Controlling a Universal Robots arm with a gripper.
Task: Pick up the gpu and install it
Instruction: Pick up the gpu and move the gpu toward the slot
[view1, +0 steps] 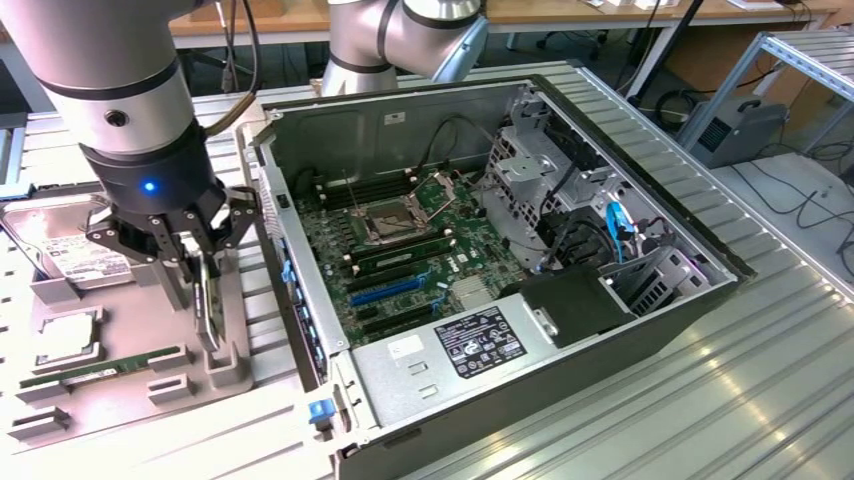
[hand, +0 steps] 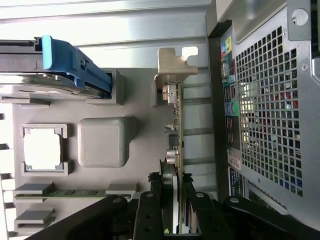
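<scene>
The tool (hand: 173, 200) pinches the gpu (hand: 178, 125), held on edge above the gray tray (hand: 140, 90) beside the computer case (view1: 400, 110); it is already free of its holder, ready to be carried to the case.

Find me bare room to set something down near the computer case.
Bare: the ribbed table on the exterior view's right of the case. Crowded: the parts tray, where the hand grips the gpu beside the case.
</scene>
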